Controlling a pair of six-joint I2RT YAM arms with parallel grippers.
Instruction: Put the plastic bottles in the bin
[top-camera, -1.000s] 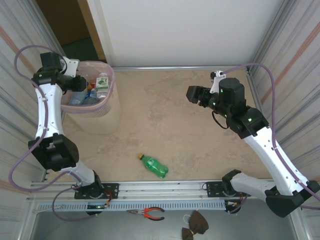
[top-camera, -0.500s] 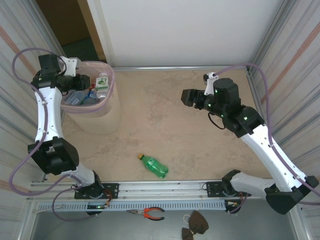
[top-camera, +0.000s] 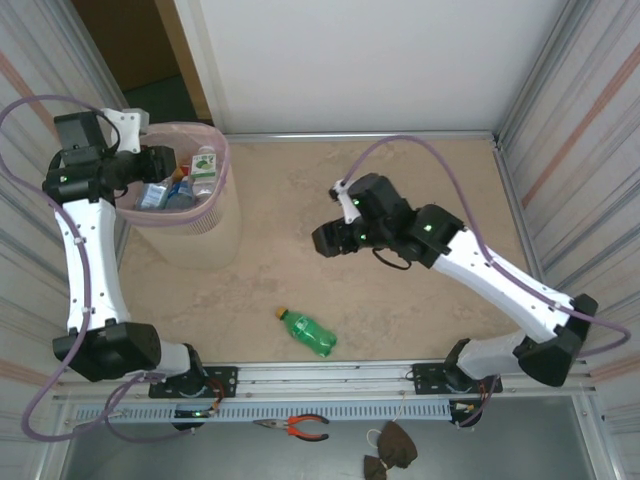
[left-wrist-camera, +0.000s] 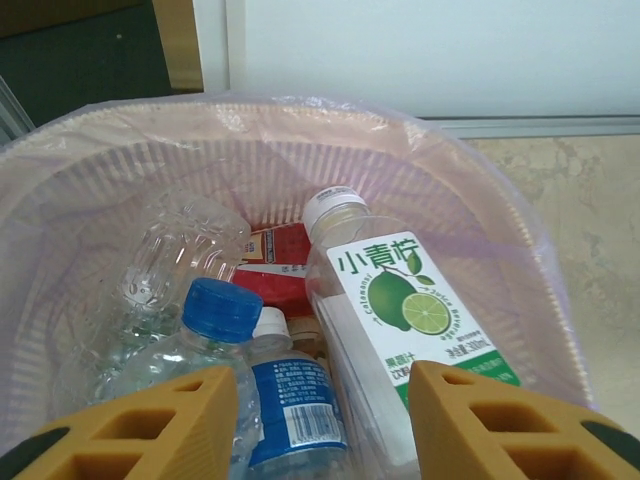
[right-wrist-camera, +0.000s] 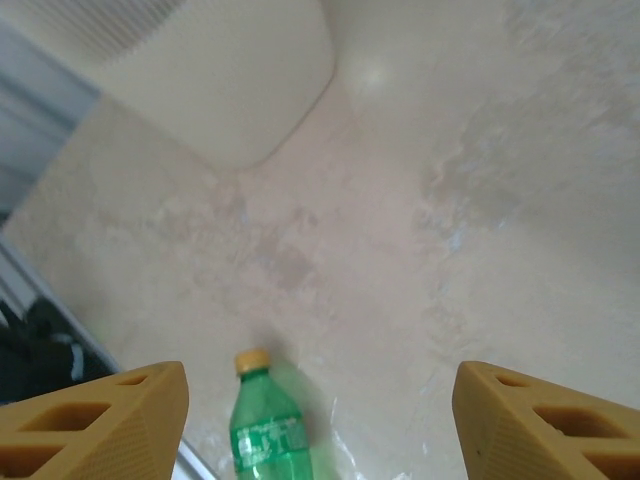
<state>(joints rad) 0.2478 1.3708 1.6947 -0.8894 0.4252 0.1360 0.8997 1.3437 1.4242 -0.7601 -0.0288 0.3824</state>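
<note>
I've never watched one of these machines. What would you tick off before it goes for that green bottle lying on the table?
1. Green bottle lies alone on the table, nothing crowding it: ok.
2. Right fingers spread apart and empty: ok.
3. Right fingers down at the green bottle: not ok, they hang short of it, above the table's middle.
4. Left fingers apart and empty over the bin: ok.
5. Room in the bin: ok, the bottles inside lie below the rim.
</note>
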